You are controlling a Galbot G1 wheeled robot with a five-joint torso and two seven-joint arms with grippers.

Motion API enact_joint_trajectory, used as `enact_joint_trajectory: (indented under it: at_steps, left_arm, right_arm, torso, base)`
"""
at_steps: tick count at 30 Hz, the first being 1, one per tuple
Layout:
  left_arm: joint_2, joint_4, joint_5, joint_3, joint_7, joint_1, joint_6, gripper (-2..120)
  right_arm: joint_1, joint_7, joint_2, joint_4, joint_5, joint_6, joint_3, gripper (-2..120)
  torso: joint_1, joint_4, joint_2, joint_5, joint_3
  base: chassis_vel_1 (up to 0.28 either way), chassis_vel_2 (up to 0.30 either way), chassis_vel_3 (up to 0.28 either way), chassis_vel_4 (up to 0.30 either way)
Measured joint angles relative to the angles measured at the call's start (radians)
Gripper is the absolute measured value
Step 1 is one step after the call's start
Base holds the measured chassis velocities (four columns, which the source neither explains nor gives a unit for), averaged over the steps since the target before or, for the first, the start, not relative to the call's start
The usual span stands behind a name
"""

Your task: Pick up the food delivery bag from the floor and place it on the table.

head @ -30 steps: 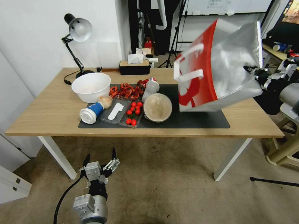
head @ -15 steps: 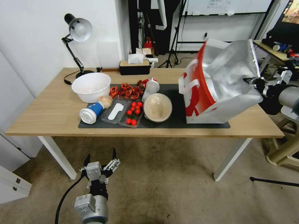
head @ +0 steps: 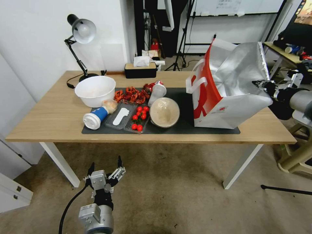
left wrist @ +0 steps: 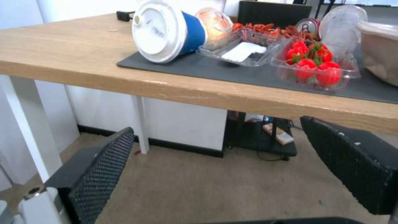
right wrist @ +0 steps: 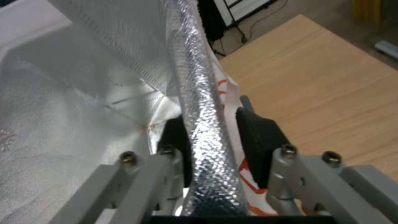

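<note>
The food delivery bag (head: 227,94), white with a red panel and silver lining, stands on the table (head: 48,113) at the right end of the dark mat, mouth open and leaning a little toward the right. My right gripper (head: 261,85) is opening to let go of the bag's right rim; in the right wrist view its black pads straddle the foil wall (right wrist: 199,93) over the wooden tabletop (right wrist: 323,77). My left gripper (head: 104,169) hangs low over the floor (head: 169,182) in front of the table, open and holding nothing (left wrist: 215,127).
The mat's left half holds a white bowl (head: 95,90), a tipped blue cup (head: 95,117), a tray of tomatoes (head: 138,118) and a round lidded tub (head: 164,112) close to the bag. A lamp (head: 79,32) and tissue box (head: 140,70) stand at the back.
The bag came down from a tilted hold in the air and now sits upright on the mat. The right gripper lowered with it. The left arm stayed put.
</note>
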Motion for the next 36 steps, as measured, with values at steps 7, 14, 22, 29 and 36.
enact_joint_trajectory:
  at_steps: [7,14,22,29,36]
  left_arm:
    - [0.000,-0.003,0.001,0.001,-0.001,0.004,0.000,100]
    - [-0.002,-0.007,0.004,0.002,-0.001,0.010,-0.001,100]
    - [-0.006,-0.013,0.010,0.006,-0.002,0.017,-0.009,100]
    - [-0.007,-0.022,0.012,0.006,-0.003,0.023,-0.017,100]
    - [-0.005,-0.033,0.018,0.001,-0.010,0.023,-0.018,100]
  right_arm:
    - [0.044,-0.005,0.000,-0.004,-0.057,0.021,-0.041,53]
    - [0.064,-0.067,-0.009,-0.015,-0.215,0.082,-0.076,77]
    - [0.066,-0.096,-0.013,-0.023,-0.317,0.115,-0.092,100]
    - [0.012,-0.151,-0.017,-0.022,-0.363,0.176,-0.059,100]
    - [-0.063,-0.247,-0.023,0.006,-0.482,0.313,-0.026,100]
  torso:
    - [0.000,0.0001,0.000,0.0001,0.000]
    - [0.000,0.0000,0.000,0.0000,0.000]
    - [0.000,0.0001,0.000,0.0000,0.000]
    - [0.000,0.0000,0.000,0.0000,0.000]
    - [0.000,0.0000,0.000,0.0000,0.000]
  base:
    - [0.000,0.000,0.000,0.000]
    - [0.000,0.000,0.000,0.000]
    - [0.000,0.000,0.000,0.000]
    - [0.000,0.000,0.000,0.000]
    - [0.000,0.000,0.000,0.000]
